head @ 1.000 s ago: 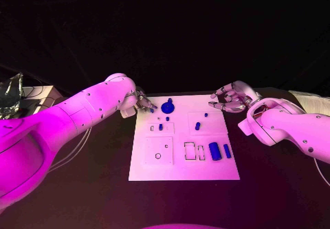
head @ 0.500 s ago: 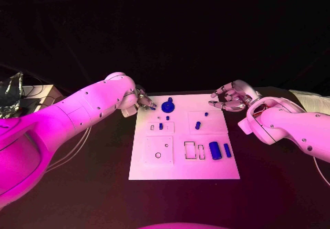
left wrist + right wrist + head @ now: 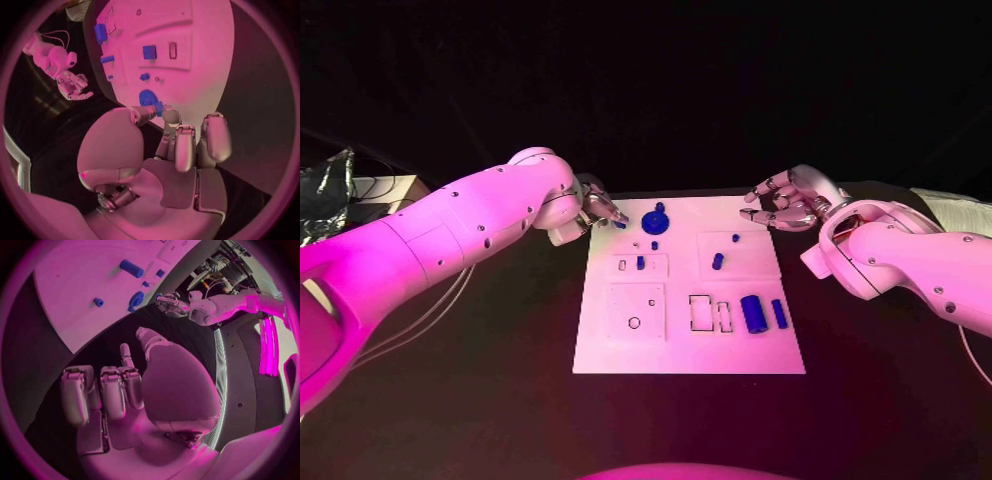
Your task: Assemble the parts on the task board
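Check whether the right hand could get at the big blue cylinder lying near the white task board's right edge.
Probably yes. The right hand hovers off the far right corner of the white task board, holding nothing. The big blue cylinder lies on that same side, with only a thinner blue bar beside it and nothing above it.

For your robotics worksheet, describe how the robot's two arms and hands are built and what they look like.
Both arms are smooth, rounded white shells dotted with small dark fastener holes, the left arm thick and tapering toward the wrist, the right arm bulbous at its joint. The left hand and right hand are silver metal, with segmented fingers and rounded pads; a broad, smooth palm plate shows in the wrist views.
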